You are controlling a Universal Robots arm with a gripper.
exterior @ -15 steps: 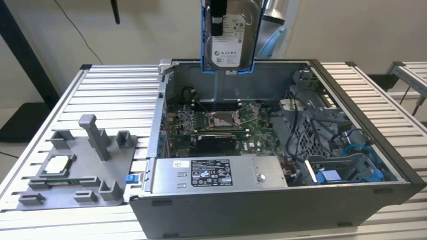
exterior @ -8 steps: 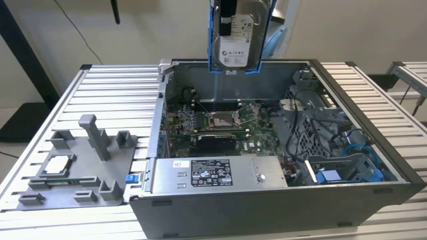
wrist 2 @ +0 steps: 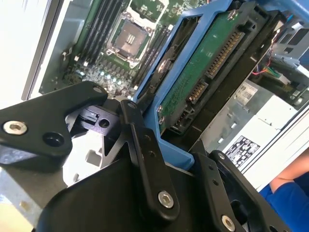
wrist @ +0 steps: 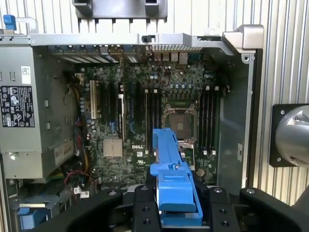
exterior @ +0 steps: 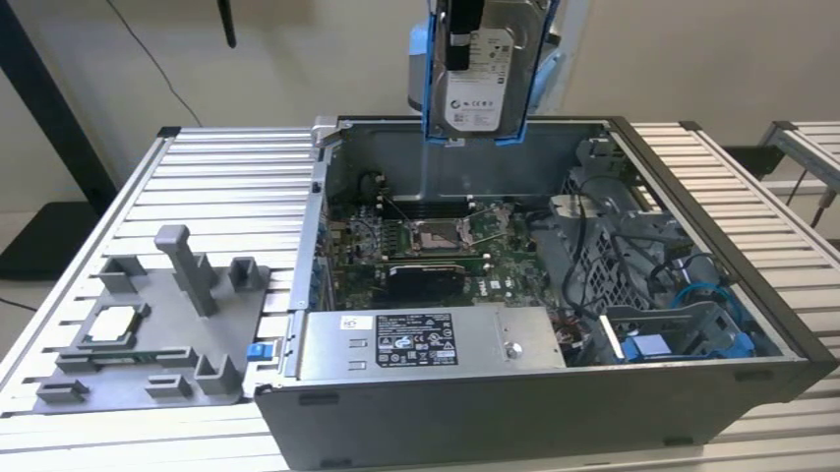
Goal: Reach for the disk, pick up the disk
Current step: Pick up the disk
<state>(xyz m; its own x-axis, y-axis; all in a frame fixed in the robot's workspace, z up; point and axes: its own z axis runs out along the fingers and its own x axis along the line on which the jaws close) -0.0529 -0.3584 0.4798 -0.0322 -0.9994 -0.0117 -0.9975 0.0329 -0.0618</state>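
The disk [exterior: 479, 84] hangs upright above the back wall of the open computer case [exterior: 552, 393], its white label facing the exterior camera and blue rails down both sides. My gripper [exterior: 462, 39] is shut on it from above. In the second wrist view the disk [wrist 2: 203, 72] shows its green board underside inside the blue frame, and a black finger [wrist 2: 142, 145] presses against the frame's edge. In the first wrist view the disk's blue rail [wrist: 171, 179] sits between my gripper's [wrist: 177, 205] black fingers, high over the motherboard [wrist: 145, 121].
Inside the case lie the motherboard [exterior: 434, 246], a power supply [exterior: 427, 339] and a drive cage with blue parts [exterior: 683, 334]. A grey fixture tray [exterior: 145, 334] holding a square chip sits at the exterior view's left on the slatted table [exterior: 223, 187]. A blue sleeve [wrist 2: 289, 188] is nearby.
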